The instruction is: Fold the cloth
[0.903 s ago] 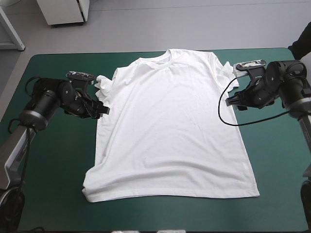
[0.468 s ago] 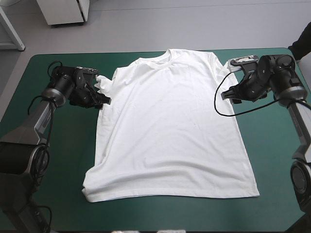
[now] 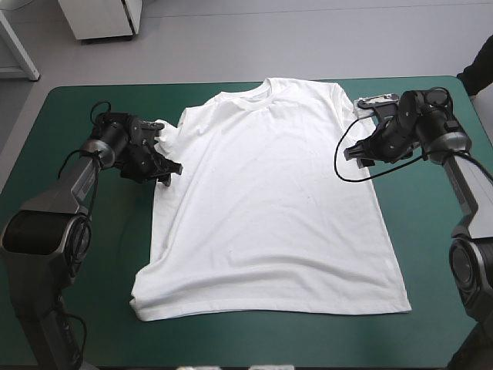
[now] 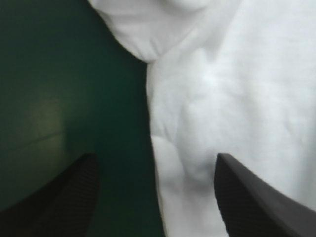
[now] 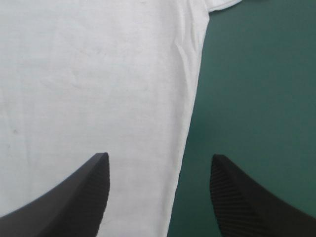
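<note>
No readable text or labels anywhere.

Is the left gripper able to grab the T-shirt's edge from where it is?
Probably yes. The left gripper is open, with the side edge of the T-shirt lying between its fingers, and nothing seems to block it.

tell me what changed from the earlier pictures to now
Both arms swung in toward the T-shirt. The left claw is now open over the shirt's side edge below the sleeve, and the right claw is open over the opposite side edge. Nothing is gripped. The T-shirt stayed flat and unmoved.
</note>
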`<state>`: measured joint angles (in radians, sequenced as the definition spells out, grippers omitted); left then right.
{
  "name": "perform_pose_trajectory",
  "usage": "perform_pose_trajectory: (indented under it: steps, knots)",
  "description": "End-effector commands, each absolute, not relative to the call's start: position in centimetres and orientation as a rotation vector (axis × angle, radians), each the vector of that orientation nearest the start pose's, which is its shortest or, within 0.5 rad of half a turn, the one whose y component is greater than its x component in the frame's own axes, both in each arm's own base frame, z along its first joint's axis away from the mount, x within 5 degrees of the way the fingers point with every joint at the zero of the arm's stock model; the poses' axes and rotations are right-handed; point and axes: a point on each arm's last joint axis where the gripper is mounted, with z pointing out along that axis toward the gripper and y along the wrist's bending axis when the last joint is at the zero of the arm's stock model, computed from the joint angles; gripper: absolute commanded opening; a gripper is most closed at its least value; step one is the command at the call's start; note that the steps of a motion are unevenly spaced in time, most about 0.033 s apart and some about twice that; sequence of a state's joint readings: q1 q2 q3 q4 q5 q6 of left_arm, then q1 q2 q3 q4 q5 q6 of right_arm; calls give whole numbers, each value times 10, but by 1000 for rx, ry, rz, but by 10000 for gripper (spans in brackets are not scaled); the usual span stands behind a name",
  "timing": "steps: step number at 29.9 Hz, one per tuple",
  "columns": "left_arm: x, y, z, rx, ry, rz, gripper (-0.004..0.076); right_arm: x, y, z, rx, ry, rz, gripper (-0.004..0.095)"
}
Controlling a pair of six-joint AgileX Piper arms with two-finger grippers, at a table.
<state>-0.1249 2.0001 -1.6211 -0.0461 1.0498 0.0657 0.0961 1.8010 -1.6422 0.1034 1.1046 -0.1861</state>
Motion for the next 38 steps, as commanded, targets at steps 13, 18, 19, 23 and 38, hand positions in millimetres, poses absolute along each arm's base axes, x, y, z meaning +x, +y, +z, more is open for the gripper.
perform_pose_trajectory:
  steps: [13,18,19,23,38]
  knots:
    - [420,-77,221,330,2888,-165,71,411,43,322,-372,2618,77,554]
    - [419,-85,217,368,2895,-173,-9,420,41,307,-391,2640,47,554]
    - [419,-85,217,370,2897,-173,-9,423,41,304,-392,2647,46,554]
    - [418,-88,218,379,2893,-174,-9,430,42,290,-396,2677,49,554]
    - [419,-88,219,386,2883,-173,-9,445,46,239,-371,2809,115,455]
